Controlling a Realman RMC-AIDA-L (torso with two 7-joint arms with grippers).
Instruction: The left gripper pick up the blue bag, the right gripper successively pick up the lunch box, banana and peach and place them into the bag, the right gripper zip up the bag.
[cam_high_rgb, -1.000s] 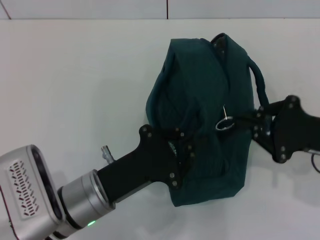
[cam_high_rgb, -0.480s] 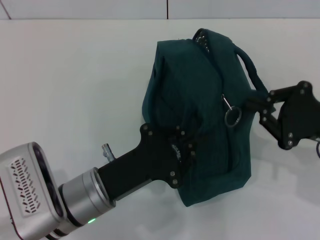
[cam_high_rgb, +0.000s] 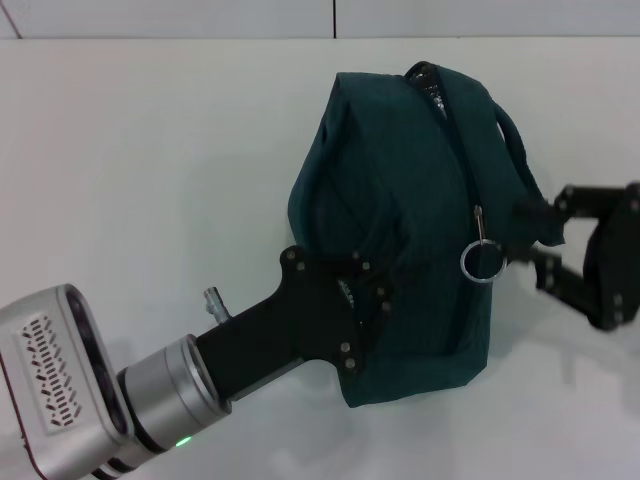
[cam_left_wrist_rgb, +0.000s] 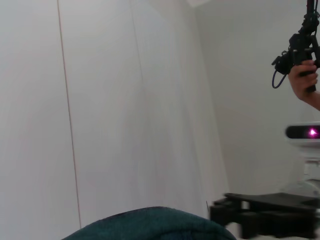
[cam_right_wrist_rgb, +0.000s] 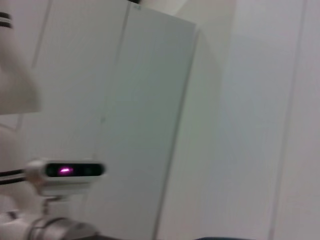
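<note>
The blue bag (cam_high_rgb: 400, 200) hangs above the white table, bulging, and its zipper runs from the top down to a metal ring pull (cam_high_rgb: 483, 262). My left gripper (cam_high_rgb: 368, 292) is shut on the bag's fabric at its lower left side. My right gripper (cam_high_rgb: 540, 243) is at the bag's right edge, just right of the ring pull, open and holding nothing. A strip of the bag's teal fabric (cam_left_wrist_rgb: 150, 225) also shows in the left wrist view, with the black right arm (cam_left_wrist_rgb: 265, 215) beyond it. The lunch box, banana and peach are out of view.
The white table (cam_high_rgb: 150, 180) stretches out to the left of and behind the bag, ending at a wall along the far edge. In the left wrist view a person's hand (cam_left_wrist_rgb: 306, 82) holds a black device high up. The right wrist view shows only walls, my head camera (cam_right_wrist_rgb: 65, 171) and parts of my body.
The right gripper let go of the ring pull and drew back to the right, opening. The bag swung and settled, and the ring pull now hangs lower on its right side. The left gripper kept its hold.
</note>
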